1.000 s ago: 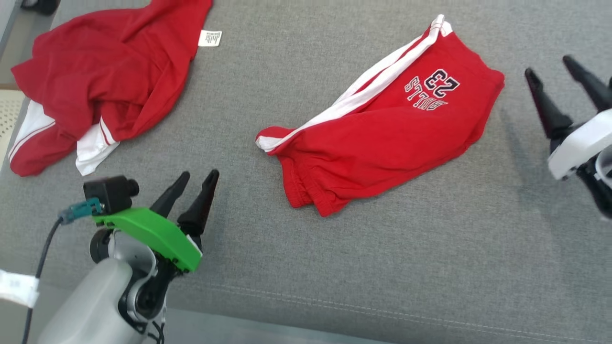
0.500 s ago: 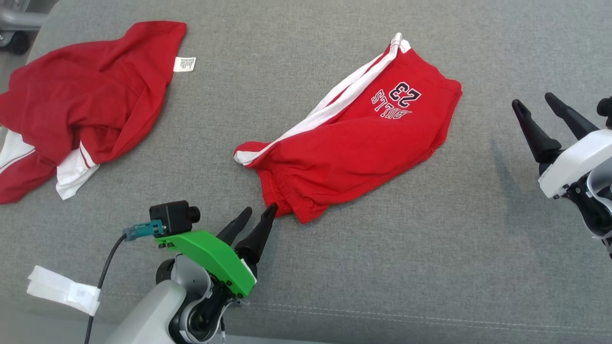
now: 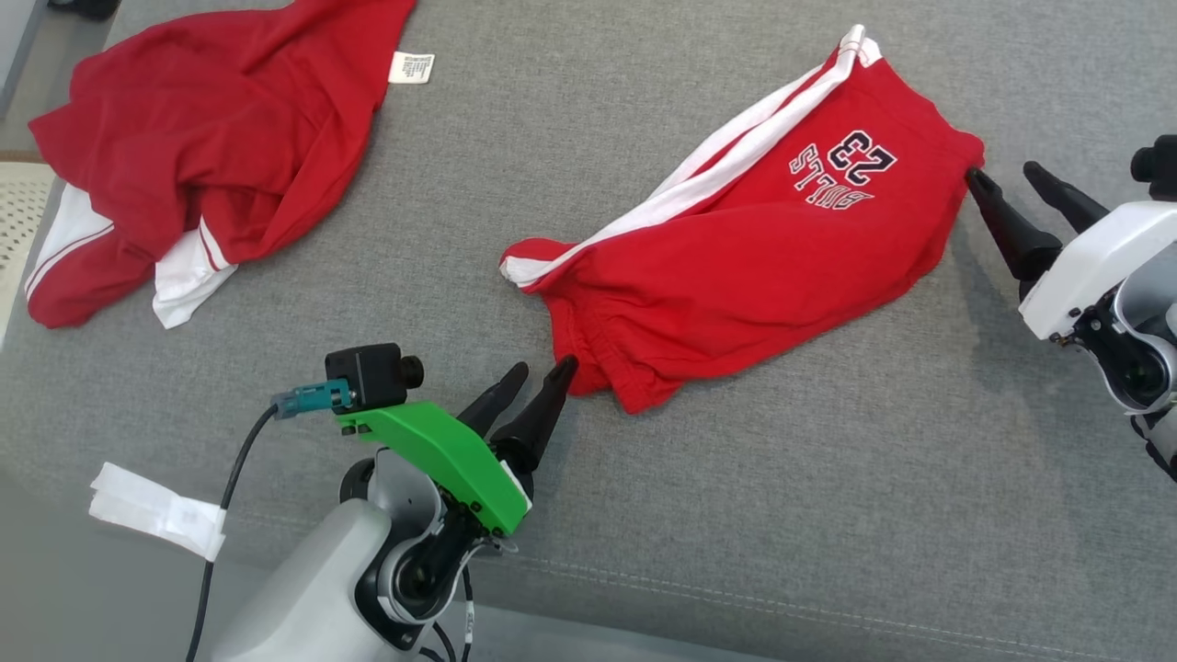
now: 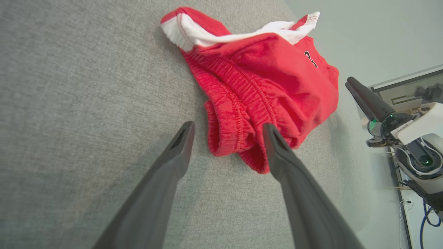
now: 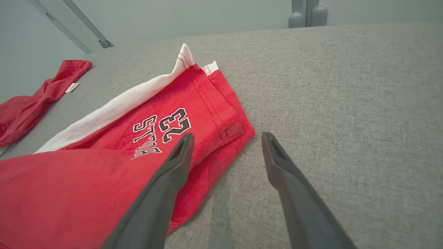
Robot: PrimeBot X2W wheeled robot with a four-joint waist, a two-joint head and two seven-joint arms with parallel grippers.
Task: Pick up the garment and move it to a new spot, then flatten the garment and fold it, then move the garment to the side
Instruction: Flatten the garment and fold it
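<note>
Red shorts (image 3: 745,267) with a white side stripe and "BULLS 23" print lie crumpled on the grey cushion (image 3: 828,478). My left gripper (image 3: 541,372) is open at the waistband corner (image 4: 235,138), which sits between its fingers in the left wrist view. My right gripper (image 3: 1002,175) is open at the shorts' hem corner (image 5: 238,135), with one fingertip (image 3: 973,176) touching the fabric edge. In the right wrist view the hem corner lies between the two fingers (image 5: 173,173).
A second red garment (image 3: 202,138) with white trim and a white label (image 3: 410,68) lies bunched at the far left. A white tag (image 3: 156,510) hangs by the left arm's cable. The cushion's front seam (image 3: 782,607) runs near the bottom.
The head camera has shifted. My left gripper stays at the waistband corner. My right gripper has moved in toward the shorts and now touches the hem corner.
</note>
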